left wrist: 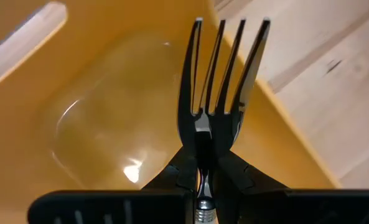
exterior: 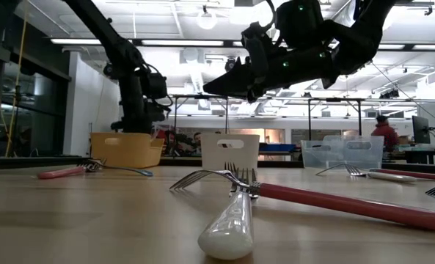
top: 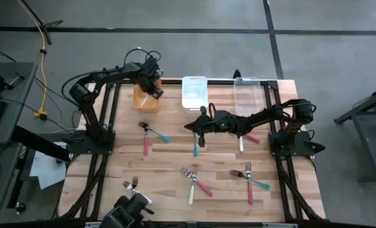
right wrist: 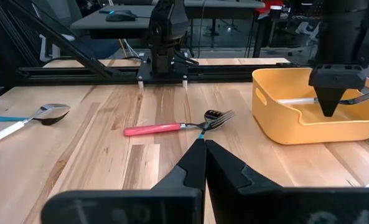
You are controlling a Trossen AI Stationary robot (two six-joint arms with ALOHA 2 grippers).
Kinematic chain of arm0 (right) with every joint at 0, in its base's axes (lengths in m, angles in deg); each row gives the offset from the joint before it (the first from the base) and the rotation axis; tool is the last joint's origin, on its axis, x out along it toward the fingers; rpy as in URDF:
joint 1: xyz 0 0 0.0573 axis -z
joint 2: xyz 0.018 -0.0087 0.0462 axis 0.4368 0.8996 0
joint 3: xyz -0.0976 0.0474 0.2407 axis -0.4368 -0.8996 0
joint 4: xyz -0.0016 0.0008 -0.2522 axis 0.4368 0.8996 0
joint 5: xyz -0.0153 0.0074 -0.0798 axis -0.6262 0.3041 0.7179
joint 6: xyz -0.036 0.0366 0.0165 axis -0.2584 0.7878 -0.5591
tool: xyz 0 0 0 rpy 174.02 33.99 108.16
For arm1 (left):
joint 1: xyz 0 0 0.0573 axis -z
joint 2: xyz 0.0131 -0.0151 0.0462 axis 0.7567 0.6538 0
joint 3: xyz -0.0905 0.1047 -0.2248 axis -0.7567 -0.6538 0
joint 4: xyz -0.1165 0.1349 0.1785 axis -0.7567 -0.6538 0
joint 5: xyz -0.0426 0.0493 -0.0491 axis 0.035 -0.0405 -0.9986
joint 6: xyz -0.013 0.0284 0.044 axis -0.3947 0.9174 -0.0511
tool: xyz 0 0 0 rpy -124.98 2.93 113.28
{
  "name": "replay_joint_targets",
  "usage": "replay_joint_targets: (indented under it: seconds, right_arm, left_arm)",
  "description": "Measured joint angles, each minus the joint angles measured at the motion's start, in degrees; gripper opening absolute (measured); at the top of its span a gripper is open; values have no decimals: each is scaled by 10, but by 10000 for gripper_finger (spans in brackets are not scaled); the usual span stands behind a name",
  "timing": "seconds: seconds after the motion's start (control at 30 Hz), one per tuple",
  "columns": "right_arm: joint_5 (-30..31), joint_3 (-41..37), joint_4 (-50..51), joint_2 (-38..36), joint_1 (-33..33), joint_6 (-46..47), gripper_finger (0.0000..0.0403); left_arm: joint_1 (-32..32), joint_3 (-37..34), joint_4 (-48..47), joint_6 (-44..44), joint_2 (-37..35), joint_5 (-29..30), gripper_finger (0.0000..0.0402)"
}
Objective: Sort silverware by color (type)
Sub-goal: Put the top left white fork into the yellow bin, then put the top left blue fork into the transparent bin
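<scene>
two grippers busy: left gripper [left wrist: 203, 186] pinches a white fork [left wrist: 218, 81] over the yellow bin [top: 146, 99] to drop it, right gripper [top: 199, 138] pressed together over the mid-table.

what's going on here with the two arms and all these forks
Forks are being sorted into bins. The left claw is shut on a white-handled fork, holding it over the yellow bin. The right claw is shut, up off the mid-table near a teal-handled fork; whether it grips anything isn't clear. Other forks lie scattered on the table.
</scene>
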Motion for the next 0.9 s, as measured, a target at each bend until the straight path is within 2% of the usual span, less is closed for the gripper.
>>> replay_joint_targets:
  seconds: [0.43,0.83,0.9]
  right_arm:
    - [0,0,2,0,0,0,2]
    - [2,0,4,0,0,0,2]
    - [2,0,4,0,0,0,2]
  left_arm:
    - [-3,0,0,3,29,1,17]
    - [-3,0,3,20,22,2,83]
    - [-2,0,3,28,11,18,88]
